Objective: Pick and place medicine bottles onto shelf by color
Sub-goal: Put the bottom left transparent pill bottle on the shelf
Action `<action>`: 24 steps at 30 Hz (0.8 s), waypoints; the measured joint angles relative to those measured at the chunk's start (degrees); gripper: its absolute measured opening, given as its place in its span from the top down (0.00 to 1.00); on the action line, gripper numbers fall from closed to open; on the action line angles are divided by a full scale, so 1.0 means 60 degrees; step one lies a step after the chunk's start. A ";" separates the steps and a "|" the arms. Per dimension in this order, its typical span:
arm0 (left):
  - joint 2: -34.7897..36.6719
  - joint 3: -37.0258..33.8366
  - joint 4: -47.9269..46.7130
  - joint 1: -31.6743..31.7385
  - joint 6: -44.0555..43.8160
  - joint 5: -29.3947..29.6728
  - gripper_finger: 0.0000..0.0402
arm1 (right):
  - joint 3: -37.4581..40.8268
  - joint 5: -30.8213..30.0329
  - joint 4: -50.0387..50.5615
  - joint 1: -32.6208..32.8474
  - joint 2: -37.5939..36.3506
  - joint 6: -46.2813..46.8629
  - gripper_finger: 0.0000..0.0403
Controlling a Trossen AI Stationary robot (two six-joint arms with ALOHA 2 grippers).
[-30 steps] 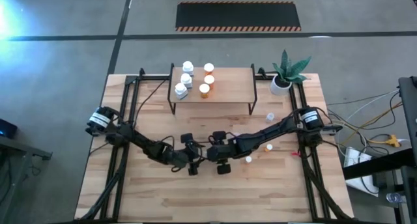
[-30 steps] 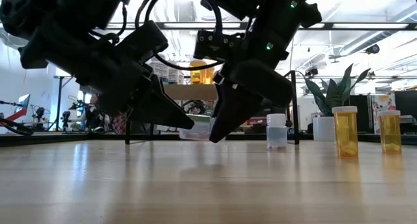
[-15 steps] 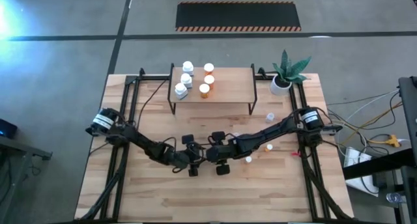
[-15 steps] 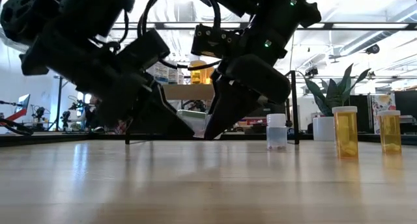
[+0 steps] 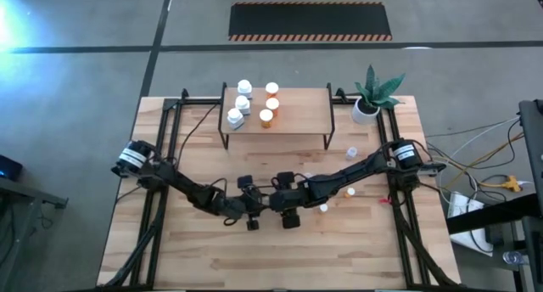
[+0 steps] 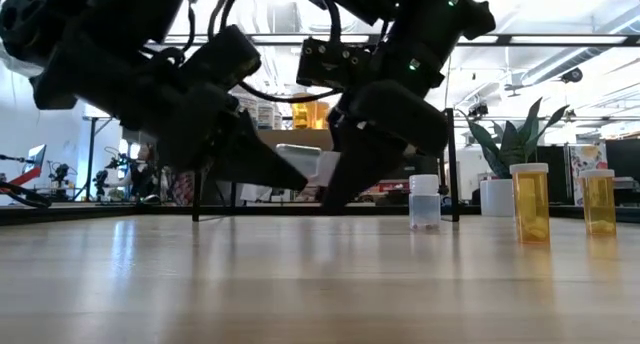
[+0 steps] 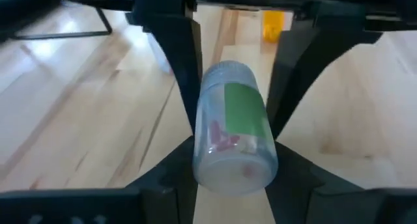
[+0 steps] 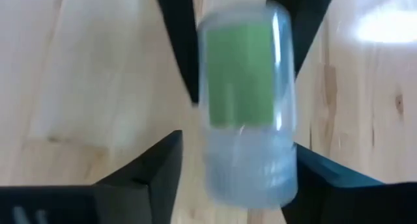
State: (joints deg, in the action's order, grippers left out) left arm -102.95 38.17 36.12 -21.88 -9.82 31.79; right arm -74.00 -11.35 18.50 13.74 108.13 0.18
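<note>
I see the clear bottle [image 7: 233,129] with its green label lying sideways above mid-table, pinched in my left gripper [image 5: 252,209] jaws, my right gripper [image 5: 280,205] at its three o'clock, jaws spread around it

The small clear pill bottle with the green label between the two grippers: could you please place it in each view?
High view: hidden between the grippers at the table's middle.
Low view: clear bottle, centre, off the tabletop.
Left wrist view: centre, between dark fingers.
Right wrist view: centre.
Shared landmark: its green label.
</note>
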 joint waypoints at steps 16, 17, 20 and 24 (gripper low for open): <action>0.0429 -0.2300 0.6142 -0.1854 0.1509 0.2765 0.70 | 0.2344 -0.1325 -0.4769 0.0497 -0.1021 0.0251 0.36; 0.0429 -0.2490 0.6963 -0.1899 0.2018 0.2575 0.70 | 0.2546 -0.1324 -0.5591 0.0540 -0.1071 0.0133 0.37; 0.0446 -0.2774 0.8537 -0.1918 0.3044 0.1729 0.70 | 0.3051 -0.1310 -0.8011 0.0708 -0.1186 -0.0272 0.42; 0.0506 -0.2797 0.8869 -0.1921 0.3610 0.1218 0.68 | 0.3372 -0.1257 -1.0114 0.0750 -0.1390 -0.0399 0.47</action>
State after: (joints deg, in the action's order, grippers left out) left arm -99.92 21.39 89.33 -33.41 11.83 39.10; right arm -53.76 -18.89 -42.18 18.25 99.79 -2.21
